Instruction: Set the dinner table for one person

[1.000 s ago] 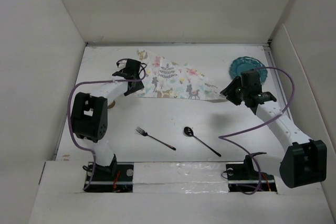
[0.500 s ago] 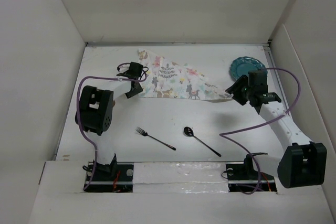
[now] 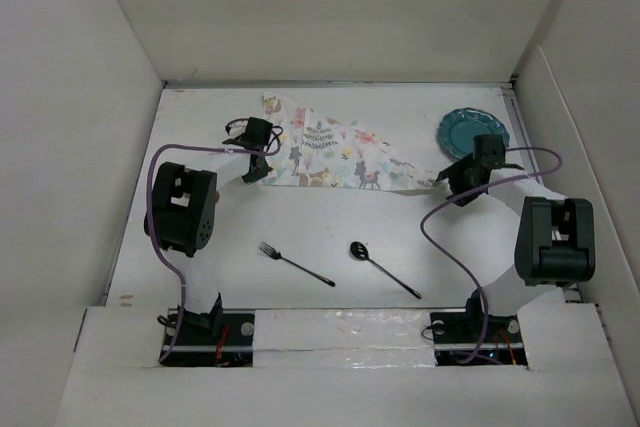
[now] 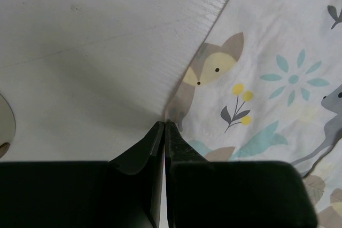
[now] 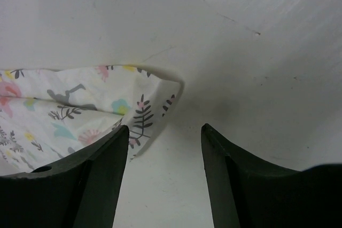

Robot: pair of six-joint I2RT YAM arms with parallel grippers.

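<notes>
The animal-print placemat [image 3: 330, 152] lies folded into a rough triangle at the back of the white dinner table [image 3: 330, 217]. My left gripper [image 3: 250, 175] is at its near left corner; in the left wrist view the jaws [image 4: 164, 124] are shut, pinching the raised edge of the placemat [image 4: 267, 68]. My right gripper [image 3: 447, 180] stands open at the placemat's right tip. In the right wrist view that curled corner [image 5: 152, 102] lies just ahead of the left finger [image 5: 101, 158], and nothing sits between the fingers [image 5: 165, 132].
A teal plate [image 3: 472, 128] sits at the back right, close behind the right gripper. A black fork [image 3: 295, 264] and a black spoon [image 3: 383, 268] lie near the front middle. White walls enclose the table on the left, back and right.
The left gripper closed on the placemat's left edge. The right arm folded back, its elbow swinging up and inward, while its gripper opened a little wider by the right corner.
</notes>
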